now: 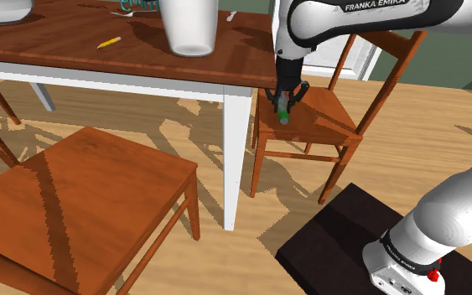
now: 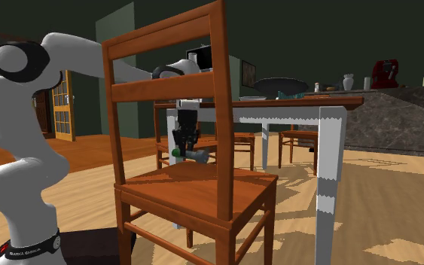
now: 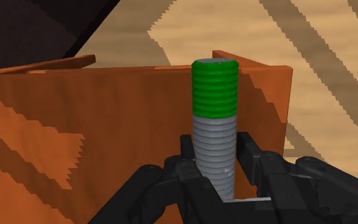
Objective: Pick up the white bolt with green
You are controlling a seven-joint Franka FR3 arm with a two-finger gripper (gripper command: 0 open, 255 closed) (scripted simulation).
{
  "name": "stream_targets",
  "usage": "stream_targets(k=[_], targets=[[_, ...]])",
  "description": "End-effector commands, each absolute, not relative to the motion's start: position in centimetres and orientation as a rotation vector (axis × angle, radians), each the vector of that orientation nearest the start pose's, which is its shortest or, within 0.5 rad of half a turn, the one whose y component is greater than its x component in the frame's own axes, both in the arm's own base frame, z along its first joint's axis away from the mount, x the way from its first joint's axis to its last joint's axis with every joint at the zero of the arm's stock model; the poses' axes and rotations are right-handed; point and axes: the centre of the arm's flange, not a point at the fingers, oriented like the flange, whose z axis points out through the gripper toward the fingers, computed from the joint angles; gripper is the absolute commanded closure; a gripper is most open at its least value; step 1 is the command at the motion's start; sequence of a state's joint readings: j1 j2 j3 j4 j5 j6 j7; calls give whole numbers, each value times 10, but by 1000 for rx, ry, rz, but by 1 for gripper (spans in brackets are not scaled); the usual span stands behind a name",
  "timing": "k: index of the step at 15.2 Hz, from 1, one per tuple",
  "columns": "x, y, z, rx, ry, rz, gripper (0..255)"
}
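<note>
Reading the grip as closed on the part: in the wrist view the gripper [image 3: 215, 156] has both black fingers [image 3: 187, 153] clamped on the bolt [image 3: 215, 121], one on each side of the grey threads, with no gap you could call open.

- Bolt: grey threaded shank with a green threaded end. The green end points away from the hand and the grey end sits between the fingers.
- Shoulder view: the gripper [image 1: 284, 102] hangs from the white arm, with the bolt [image 1: 285, 115] at its tip. It's over the brown wooden chair [image 1: 326, 121], at the seat edge nearest the table's white leg [image 1: 236, 134].
- Second exterior view: you see the gripper [image 2: 183, 141] through the gap in the chair [image 2: 202, 188] backrest. The bolt [image 2: 193, 155] lies roughly level, above the seat, green end toward that view's left.
- Contact with the seat: can't tell from any view (the bolt looks a bit clear of it in the second exterior view, but don't bank on that).
- Also around: the brown table top [image 1: 66, 46] carries a white vessel [image 1: 189, 25] and a yellow pencil [image 1: 108, 42]. A second wooden chair [image 1: 75, 193] stands near the camera, and the dark stand [image 1: 334, 243] is at lower right.
</note>
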State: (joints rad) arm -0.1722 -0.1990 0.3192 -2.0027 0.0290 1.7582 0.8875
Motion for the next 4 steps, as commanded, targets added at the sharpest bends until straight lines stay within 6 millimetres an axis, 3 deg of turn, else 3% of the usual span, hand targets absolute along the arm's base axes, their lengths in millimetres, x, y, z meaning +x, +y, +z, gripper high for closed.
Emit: stream_targets(k=[1, 4], targets=[[504, 88, 563, -2909, 1153, -129, 255], [504, 88, 569, -2909, 1153, -129, 255]])
